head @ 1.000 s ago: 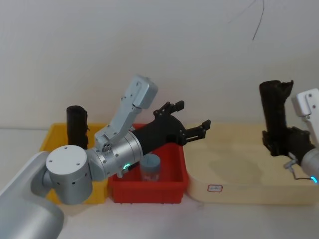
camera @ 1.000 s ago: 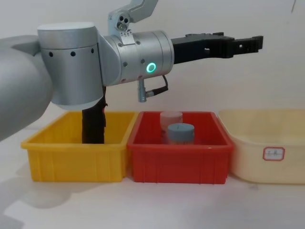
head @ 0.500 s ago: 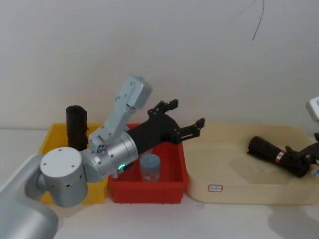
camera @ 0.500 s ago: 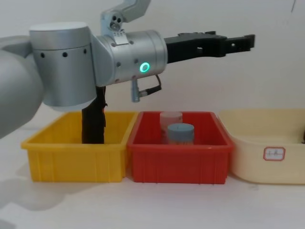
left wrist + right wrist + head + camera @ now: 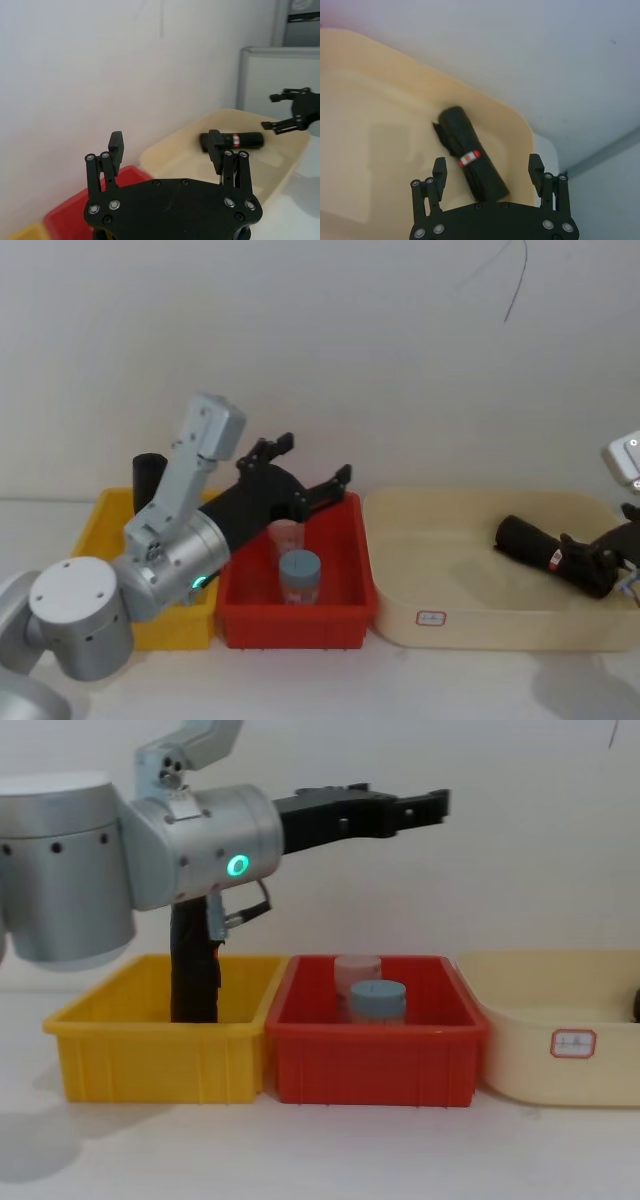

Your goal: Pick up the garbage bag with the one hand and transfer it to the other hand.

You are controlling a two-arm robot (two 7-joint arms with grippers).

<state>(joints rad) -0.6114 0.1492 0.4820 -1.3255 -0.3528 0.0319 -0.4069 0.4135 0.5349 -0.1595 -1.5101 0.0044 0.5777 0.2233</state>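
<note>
Just ahead of our right claw (image 5: 487, 169), prongs apart, the garbage bag (image 5: 466, 147) lies flat in the cream tub (image 5: 380, 125), long axis aslant; our left claw (image 5: 315, 458), also spread, hangs well apart.

Garbage bag (image 5: 528, 540) partly hidden by right end effector (image 5: 592, 565).

- Head view: set high, facing forward and down onto the yellow bin (image 5: 100, 525), red bin (image 5: 300, 625) and cream tub (image 5: 480, 625).
- Chest view: low and near, looking level across the tabletop (image 5: 300, 1150) at the same bins' side walls.
- Left wrist view: looks over the left gripper (image 5: 165, 145) toward the distant tub.
- Right wrist view: looks over the right gripper (image 5: 487, 166), close above that tub.
</note>
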